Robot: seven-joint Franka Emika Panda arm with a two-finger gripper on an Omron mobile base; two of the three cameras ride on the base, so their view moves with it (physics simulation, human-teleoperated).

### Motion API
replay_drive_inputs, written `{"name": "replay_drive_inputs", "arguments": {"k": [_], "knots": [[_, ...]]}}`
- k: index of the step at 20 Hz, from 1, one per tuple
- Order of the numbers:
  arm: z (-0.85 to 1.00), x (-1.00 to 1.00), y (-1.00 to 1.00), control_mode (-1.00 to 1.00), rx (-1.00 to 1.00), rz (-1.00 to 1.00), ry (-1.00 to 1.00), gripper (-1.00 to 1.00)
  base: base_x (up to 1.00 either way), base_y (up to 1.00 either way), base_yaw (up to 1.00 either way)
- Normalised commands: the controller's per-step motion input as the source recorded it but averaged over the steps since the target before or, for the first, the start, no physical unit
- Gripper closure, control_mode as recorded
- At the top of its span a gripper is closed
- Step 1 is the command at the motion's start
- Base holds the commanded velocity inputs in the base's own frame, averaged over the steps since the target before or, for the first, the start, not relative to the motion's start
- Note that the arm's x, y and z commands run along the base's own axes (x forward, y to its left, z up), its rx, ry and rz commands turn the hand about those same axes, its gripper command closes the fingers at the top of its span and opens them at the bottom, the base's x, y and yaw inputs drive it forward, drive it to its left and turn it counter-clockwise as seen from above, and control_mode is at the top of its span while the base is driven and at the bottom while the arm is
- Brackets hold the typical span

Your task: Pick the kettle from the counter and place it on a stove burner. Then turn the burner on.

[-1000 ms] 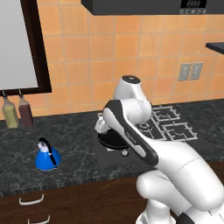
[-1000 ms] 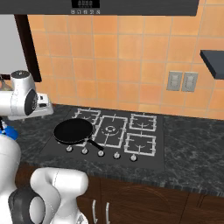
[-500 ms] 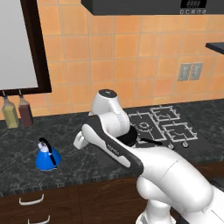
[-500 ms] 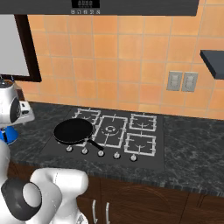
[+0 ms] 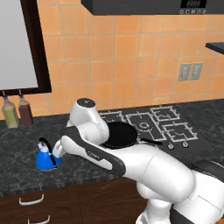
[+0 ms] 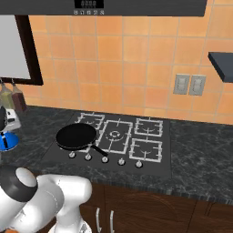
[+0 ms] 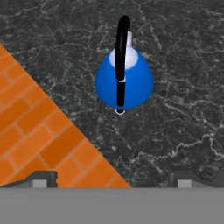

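— Hand view first: where is the kettle (image 7: 124,78)?

— It stands upright on the counter (image 7: 183,65), in the upper middle of that view, and its black handle arches over the pale lid. The orange tiled floor (image 7: 39,144) fills the lower left corner.

— And the gripper (image 7: 113,181)?

— Its two fingertips (image 7: 43,178) show at the bottom, far apart from each other, so the fingers are spread wide. Nothing is between them; the kettle is well clear of them.

— What does the left base view show?

— The kettle (image 5: 45,156) sits on the counter (image 5: 17,144), left of the cooktop. The arm bends down just beside it (the hand itself is mostly hidden behind the forearm there). Two bottles (image 5: 17,111) stand at the wall, behind the kettle and apart from it.

— And the stove?

— In the right base view a black frying pan (image 6: 76,135) lies on the front left burner. The other burners are bare, for example the front right burner (image 6: 145,149). The knobs (image 6: 104,159) are in a row along the front edge. The kettle (image 6: 7,140) is at the far left edge of this view, near the pan but not touching it.
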Motion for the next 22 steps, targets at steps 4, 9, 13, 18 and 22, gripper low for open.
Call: {"name": "replay_drive_inputs", "arguments": {"k": [4,9,13,18,22], "knots": [[-0.18,0.01,0.37,-1.00,0.00,0.00,0.00,-1.00,0.00,0.00,0.00],[-0.08,0.19,0.08,-1.00,0.00,-0.05,0.00,-1.00,0.00,0.00,0.00],[-0.24,0.28,0.19,-1.00,0.00,-0.11,-0.02,-1.00,0.00,0.00,0.00],[-0.23,0.22,0.37,-1.00,0.00,-0.08,-0.03,-1.00,0.00,0.00,0.00],[-0.14,0.26,0.37,-1.00,0.00,-0.06,0.00,-1.00,0.00,0.00,0.00]]}}
